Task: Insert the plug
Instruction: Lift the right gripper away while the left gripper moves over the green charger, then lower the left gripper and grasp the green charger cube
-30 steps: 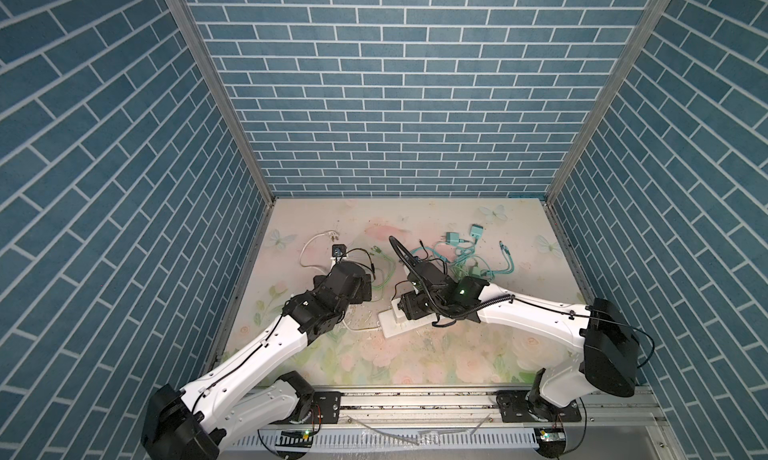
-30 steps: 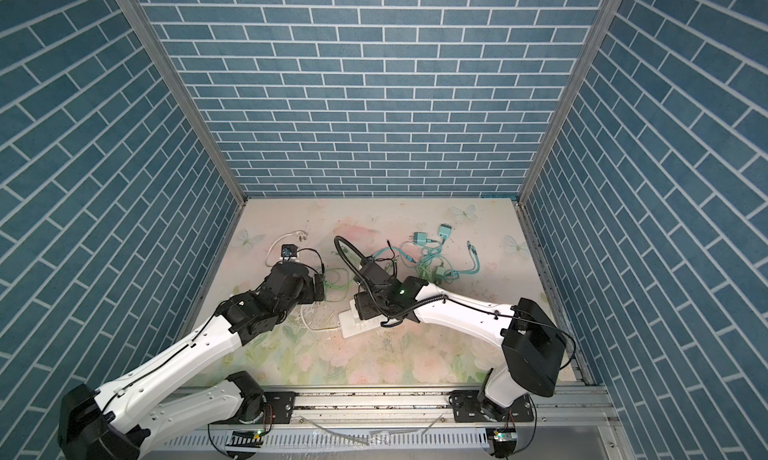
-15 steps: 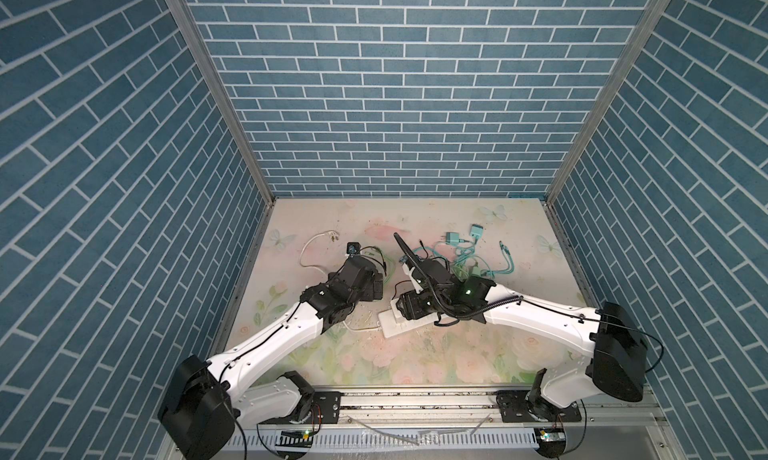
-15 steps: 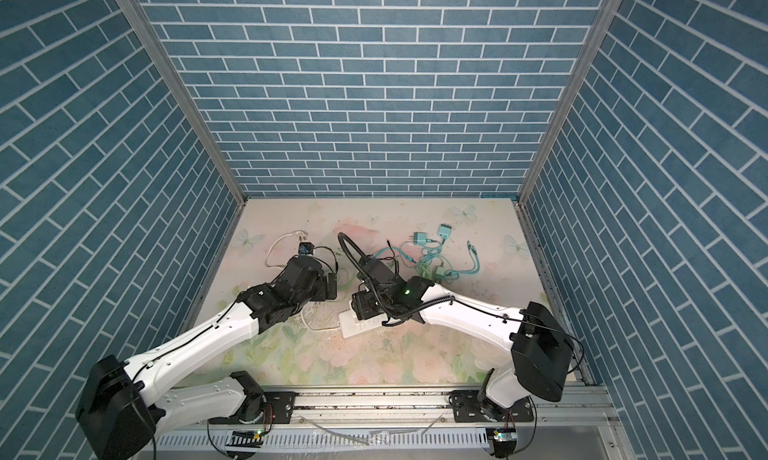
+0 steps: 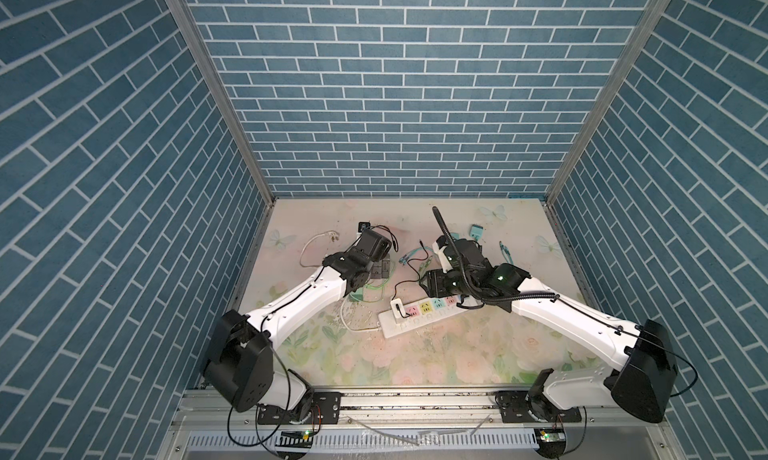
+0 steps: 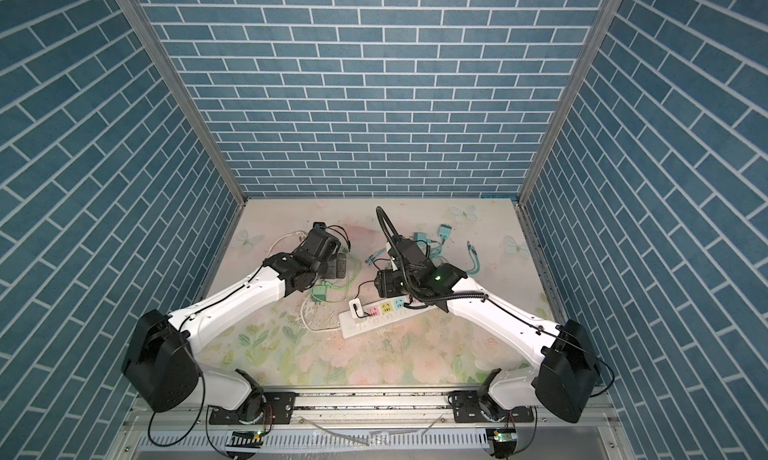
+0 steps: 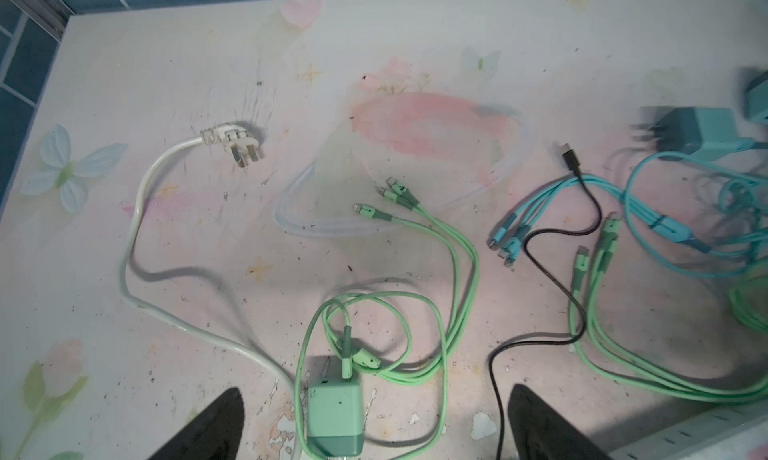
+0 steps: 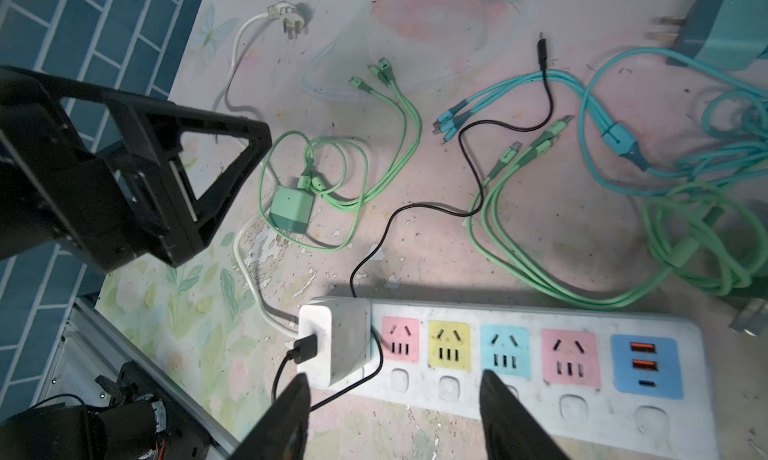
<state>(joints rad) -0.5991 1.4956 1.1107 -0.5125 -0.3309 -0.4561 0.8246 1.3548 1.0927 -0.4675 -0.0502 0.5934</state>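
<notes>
1. I'm on the two top views: both look steeply down from high at the front, facing the back wall (image 5: pixel 395 104), taking in the whole desk (image 5: pixel 415 354).
2. Left wrist view now: close over the desk, green charger (image 7: pixel 334 412) nearest the lens.
3. Right wrist view: close above the power strip (image 8: pixel 602 404), and it shares that charger and the white plug (image 8: pixel 286 19) with the left.

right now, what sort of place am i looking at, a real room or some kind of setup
Most likely a staged robot test booth, not a real room: brick-print wall panels in metal corner posts, white robot arms on a front rail, a floral tabletop with a power strip.
</notes>
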